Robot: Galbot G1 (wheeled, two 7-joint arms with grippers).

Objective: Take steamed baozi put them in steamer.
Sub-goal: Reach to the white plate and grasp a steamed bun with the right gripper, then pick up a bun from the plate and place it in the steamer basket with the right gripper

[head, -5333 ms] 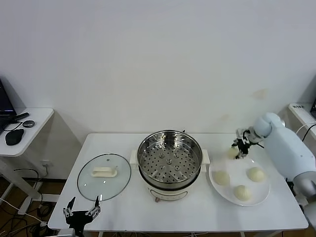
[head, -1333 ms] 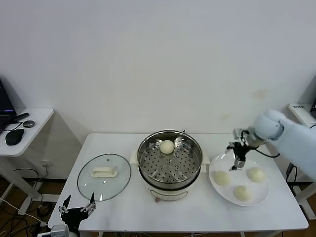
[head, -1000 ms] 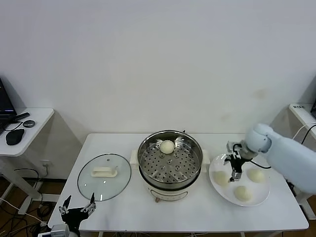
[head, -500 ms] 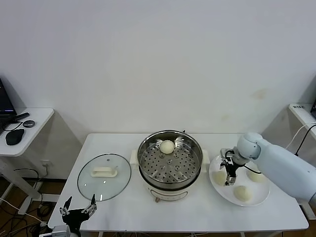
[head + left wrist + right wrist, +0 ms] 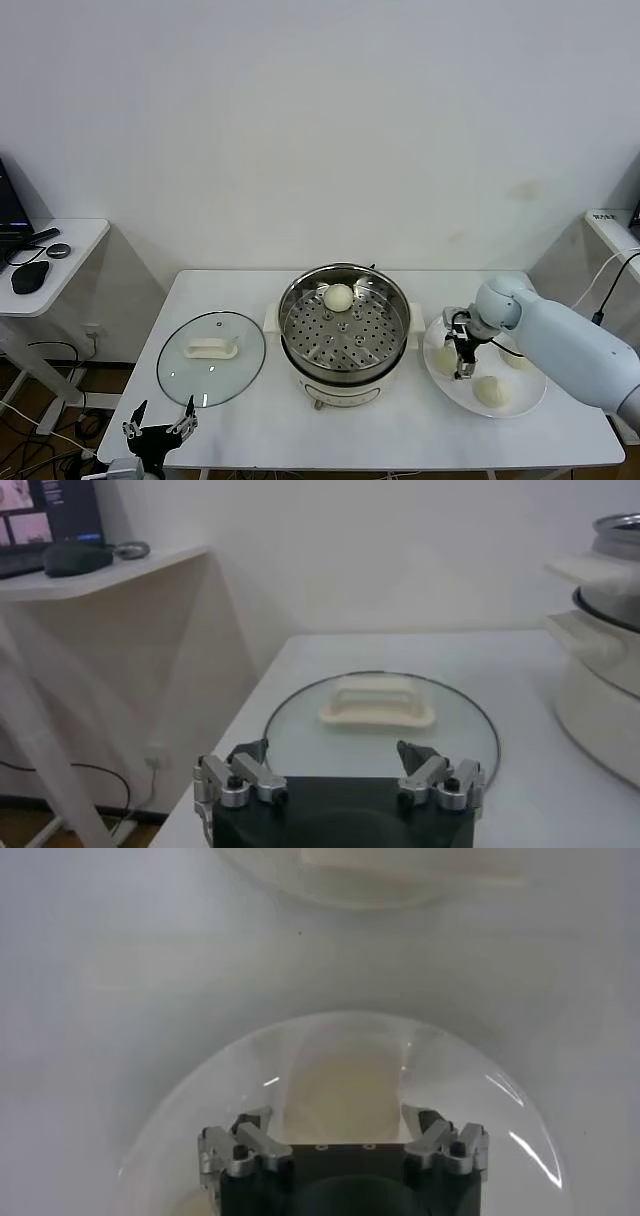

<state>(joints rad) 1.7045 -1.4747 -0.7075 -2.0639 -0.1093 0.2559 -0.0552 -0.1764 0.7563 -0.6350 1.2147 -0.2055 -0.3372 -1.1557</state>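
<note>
Hovering my right hand (image 5: 461,348), fingers spread, around a bun (image 5: 446,358) on the plate (image 5: 517,401); left hand (image 5: 159,428) parked, released, above the desk (image 5: 250,430) edge.

Head overview; two close wrist views
</note>
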